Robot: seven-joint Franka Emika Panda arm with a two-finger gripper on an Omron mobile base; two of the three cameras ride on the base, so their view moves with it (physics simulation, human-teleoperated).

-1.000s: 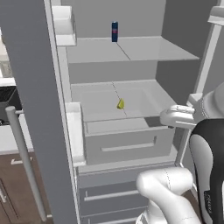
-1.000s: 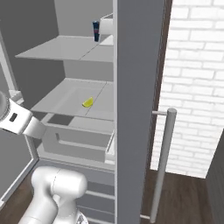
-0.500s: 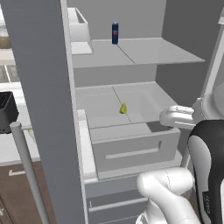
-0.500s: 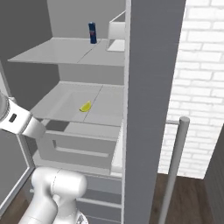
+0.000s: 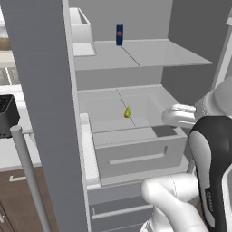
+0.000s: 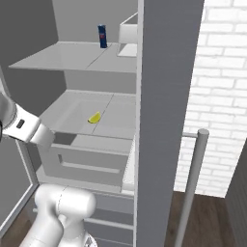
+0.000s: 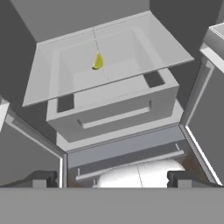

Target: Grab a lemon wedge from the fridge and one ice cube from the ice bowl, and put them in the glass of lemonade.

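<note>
I am looking into the tall grey fridge with its doors swung open, and the tiny yellow-green lemon wedge is sitting on the pale grey middle shelf, roughly at its centre, just by the seam that runs front to back. In the right base view the wedge is lying on its side like a small crescent; in the hand view it is reading as a little teardrop standing up from the shelf.

My pincer is standing wide open, gripping nothing, its two dark finger tips spread far apart at the bottom of the hand view. The wedge is lying well ahead of it and above the line between the tips, beyond the pulled-out grey drawer, so I am judging that I am needing to rise over the drawer front and reach deep onto the shelf.

I am expecting the wedge to be very light, somewhat soft and probably slick on its cut faces, so it could squirt out or skid across the smooth shelf if I am nudging it first. I am thinking the safest hold is across its thick middle, one finger on each flat side, coming down from above and closing gently.

A small blue can is standing on the upper shelf, well clear of my path.
</note>
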